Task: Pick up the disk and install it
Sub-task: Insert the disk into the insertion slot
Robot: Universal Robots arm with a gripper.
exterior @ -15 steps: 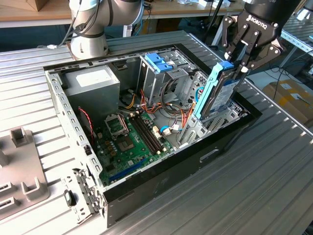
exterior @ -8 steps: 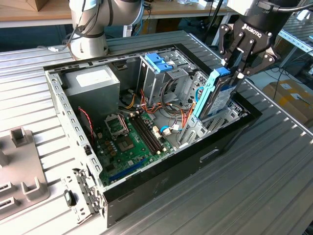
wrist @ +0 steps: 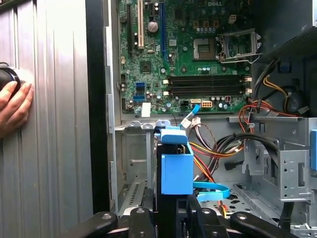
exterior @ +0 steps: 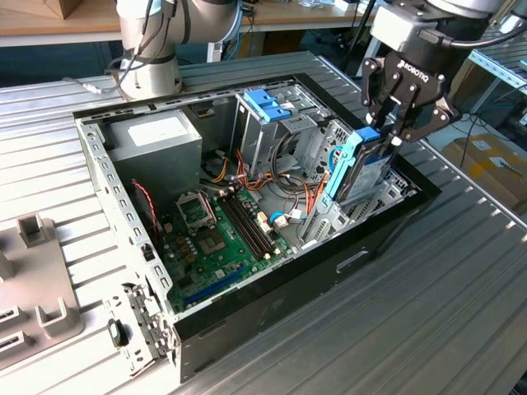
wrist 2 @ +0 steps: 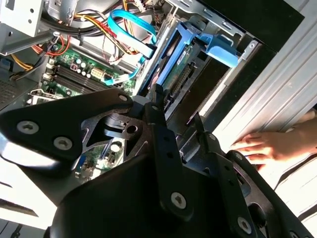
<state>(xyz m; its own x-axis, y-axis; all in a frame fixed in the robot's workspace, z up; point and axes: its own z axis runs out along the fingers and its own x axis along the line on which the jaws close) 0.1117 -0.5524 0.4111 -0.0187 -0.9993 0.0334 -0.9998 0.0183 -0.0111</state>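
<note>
The gripper (exterior: pixel 387 132) pinches the top edge of the disk (exterior: pixel 366 173), fingers pressed against both its faces. The disk hangs directly beneath the gripper, standing on edge and slightly tilted. Its lower end sits inside the open case (exterior: pixel 247 317), at the end on the exterior view's right. The disk is a flat silver-grey slab with blue plastic rails along its sides. The case lies on a ribbed metal table (exterior: pixel 428 313). It holds a green board (exterior: pixel 214 239), a grey power supply (exterior: pixel 160 136), a blue-topped metal cage (exterior: pixel 268 107) and coloured cables (exterior: pixel 306 197). In the second wrist view, a hand (wrist 2: pixel 270 146) rests on the table beside the case.
</note>
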